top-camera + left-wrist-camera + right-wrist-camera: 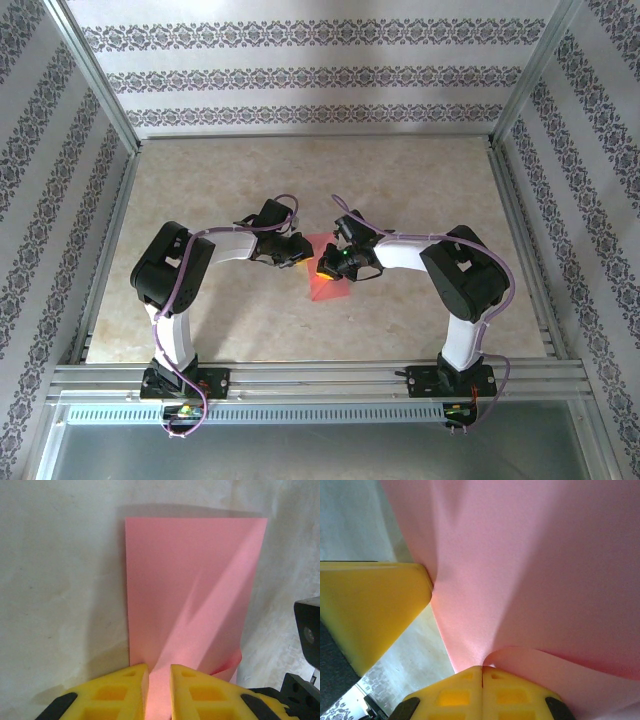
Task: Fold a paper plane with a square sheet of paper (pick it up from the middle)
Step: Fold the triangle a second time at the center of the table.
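The square sheet of paper (328, 282) is pink-red and lies between the two arms at the table's middle. In the left wrist view the sheet (195, 590) looks like a tall rectangle, flat on the table, with a lifted layer curling at its lower right. My left gripper (159, 669) stands over its near edge, jaws a narrow gap apart with pink paper showing between them. My right gripper (481, 668) is shut on the sheet (530, 555), where a layer curls up beside the pinch. One yellow finger of the left gripper (375, 600) touches the paper's edge.
The beige marbled table (300, 180) has a metal frame rail (520, 240) along its sides and patterned walls beyond. The black body of the right arm (307, 635) sits close beside the paper on the right. Both grippers (298, 252) (330, 264) nearly meet.
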Robot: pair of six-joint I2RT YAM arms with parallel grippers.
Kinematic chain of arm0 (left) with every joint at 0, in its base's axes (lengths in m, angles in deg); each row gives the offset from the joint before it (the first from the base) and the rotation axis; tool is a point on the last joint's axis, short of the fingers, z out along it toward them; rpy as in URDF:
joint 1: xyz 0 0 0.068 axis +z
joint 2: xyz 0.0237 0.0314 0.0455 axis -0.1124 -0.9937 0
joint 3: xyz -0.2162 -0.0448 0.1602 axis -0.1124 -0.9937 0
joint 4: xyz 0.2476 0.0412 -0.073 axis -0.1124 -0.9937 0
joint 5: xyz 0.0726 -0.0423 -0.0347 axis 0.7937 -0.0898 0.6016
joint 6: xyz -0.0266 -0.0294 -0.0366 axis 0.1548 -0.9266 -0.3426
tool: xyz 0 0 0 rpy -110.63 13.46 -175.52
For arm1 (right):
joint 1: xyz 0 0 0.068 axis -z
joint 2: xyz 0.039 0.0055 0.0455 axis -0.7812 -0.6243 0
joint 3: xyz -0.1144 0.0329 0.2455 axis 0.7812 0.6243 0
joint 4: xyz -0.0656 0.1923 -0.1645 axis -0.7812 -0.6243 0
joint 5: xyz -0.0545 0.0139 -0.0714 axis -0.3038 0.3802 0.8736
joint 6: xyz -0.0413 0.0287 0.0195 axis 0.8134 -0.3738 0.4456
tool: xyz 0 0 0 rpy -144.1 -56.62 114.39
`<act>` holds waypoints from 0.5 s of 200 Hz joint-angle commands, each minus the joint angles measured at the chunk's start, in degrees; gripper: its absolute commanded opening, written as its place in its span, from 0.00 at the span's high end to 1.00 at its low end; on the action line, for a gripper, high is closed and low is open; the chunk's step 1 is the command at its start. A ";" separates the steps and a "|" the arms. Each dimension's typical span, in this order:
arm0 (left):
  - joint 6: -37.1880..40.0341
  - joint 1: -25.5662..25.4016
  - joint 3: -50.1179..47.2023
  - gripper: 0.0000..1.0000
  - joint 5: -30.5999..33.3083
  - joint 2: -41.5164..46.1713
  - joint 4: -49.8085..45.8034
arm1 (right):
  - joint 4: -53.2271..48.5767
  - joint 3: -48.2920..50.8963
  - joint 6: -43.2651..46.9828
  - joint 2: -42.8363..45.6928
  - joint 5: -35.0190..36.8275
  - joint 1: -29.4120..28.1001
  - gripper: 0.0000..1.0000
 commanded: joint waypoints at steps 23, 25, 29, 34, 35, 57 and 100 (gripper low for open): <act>1.23 -0.54 -0.22 0.79 1.01 -1.82 -3.96 | -1.71 -1.37 1.61 -1.35 -1.07 -0.99 0.97; 1.25 -0.56 -0.28 0.79 1.03 -1.83 -4.01 | -1.73 -1.37 1.60 -1.36 -1.07 -0.96 0.97; 1.25 -0.55 -0.24 0.79 1.02 -1.86 -3.96 | -1.74 -1.37 1.63 -1.39 -1.07 -0.99 0.97; 1.19 -0.52 -0.22 0.80 1.09 -1.84 -4.02 | -1.70 -1.45 1.63 -1.45 -0.99 -0.94 0.97; 1.15 -0.51 -0.21 0.79 1.11 -1.88 -4.02 | -1.69 -1.45 1.59 -1.45 -0.98 -0.97 0.97; 1.11 -0.55 -0.22 0.79 1.11 -1.82 -4.01 | -2.01 -1.46 1.56 -1.53 -0.48 -0.94 0.97; 1.15 -0.52 -0.21 0.80 1.11 -1.73 -4.06 | -2.66 -1.24 1.48 -1.84 0.31 -0.98 0.96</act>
